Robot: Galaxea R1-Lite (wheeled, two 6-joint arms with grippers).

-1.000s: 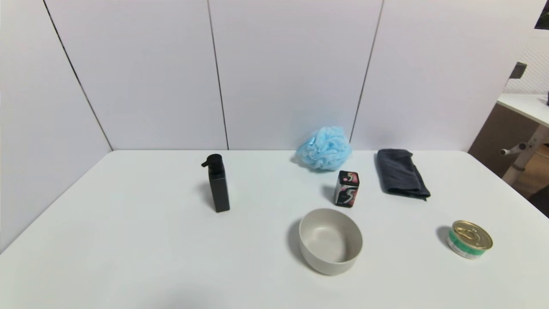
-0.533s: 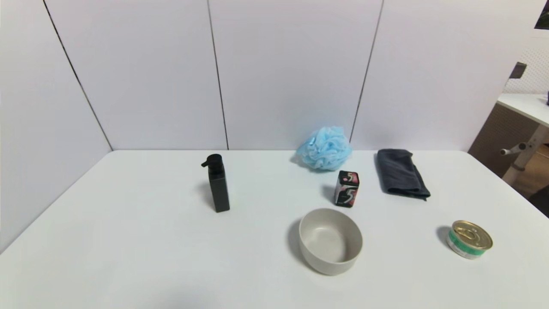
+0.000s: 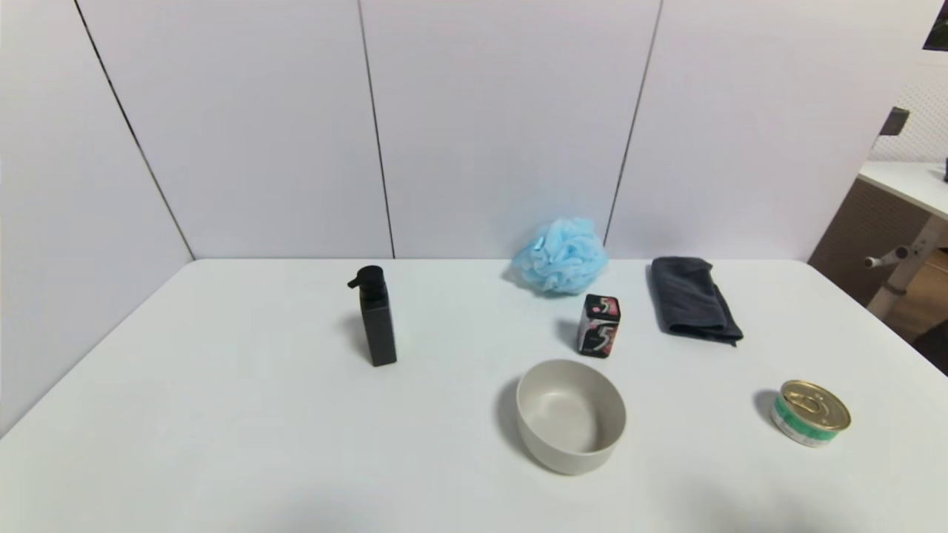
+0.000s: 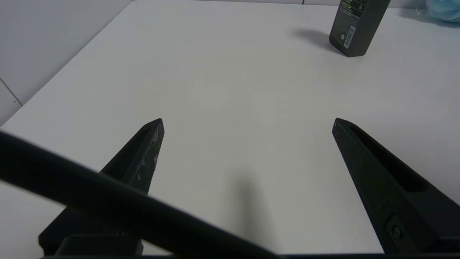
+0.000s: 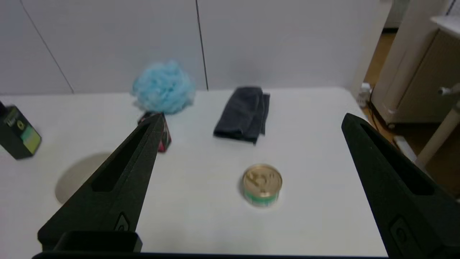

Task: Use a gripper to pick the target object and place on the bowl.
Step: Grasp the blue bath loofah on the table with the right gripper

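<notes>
Both tools, left tool [image 4: 248,120] and right tool [image 5: 251,120], hang with fingers spread and empty above the tabletop [image 3: 222,414]. Bath pouf [image 3: 561,255] judged light, soft and compressible; grip deep through the ruffled middle, then carry to bowl [image 3: 571,414].

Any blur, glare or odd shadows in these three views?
Head view: even light, soft shadows left of the bowl and tin can. Left wrist view: a blurred cable crosses in front of the open left pincer. Right wrist view: softer, the bath pouf smeared beyond the open right pincer.
</notes>
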